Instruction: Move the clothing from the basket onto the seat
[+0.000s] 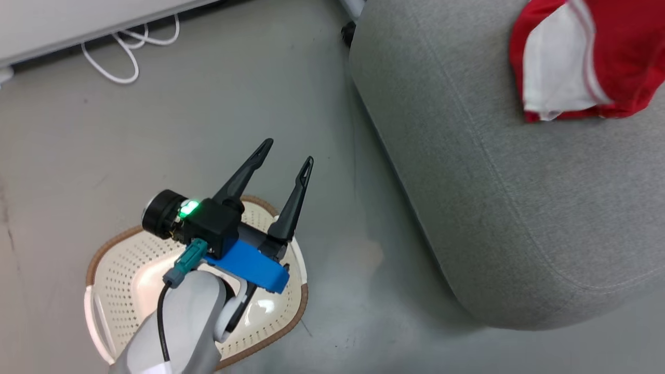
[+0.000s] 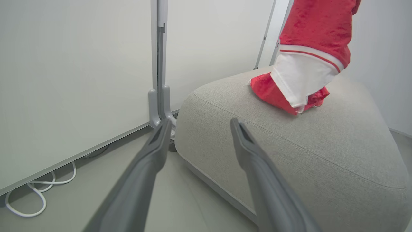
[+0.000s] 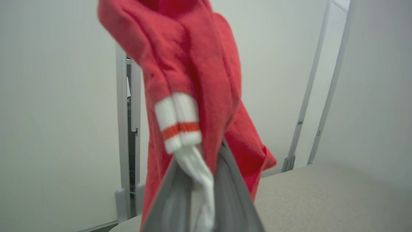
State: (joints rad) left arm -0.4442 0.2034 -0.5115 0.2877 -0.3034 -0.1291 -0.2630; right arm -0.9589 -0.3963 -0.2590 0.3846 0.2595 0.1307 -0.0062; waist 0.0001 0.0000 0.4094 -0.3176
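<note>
Head view: your left gripper [image 1: 288, 150] is hovering over the basket [image 1: 124, 259], its fingers spread and gripping nothing. No red is showing in the visible part of the basket, which is standing on the floor. The clothing [image 1: 623, 52] is showing at the far corner of the seat [image 1: 519, 208], well apart from the basket.

Left wrist view: the fingers [image 2: 151, 161] of the left gripper [image 2: 200, 122] are pointing toward the seat [image 2: 305, 154] with a wide gap between them. The clothing [image 2: 315, 32] is hanging from above, its lower folds touching the cushion top.

Right wrist view: your right gripper [image 3: 199, 154] is clenching the clothing [image 3: 193, 64], pinching red and white cloth between its fingers, over the seat [image 3: 322, 193]. Judging from this, you are carrying out the placing step. To do it well, you should be lowering until most of the fabric is resting on the cushion, away from the rounded edge, and only then releasing, so nothing is sliding to the floor.
</note>
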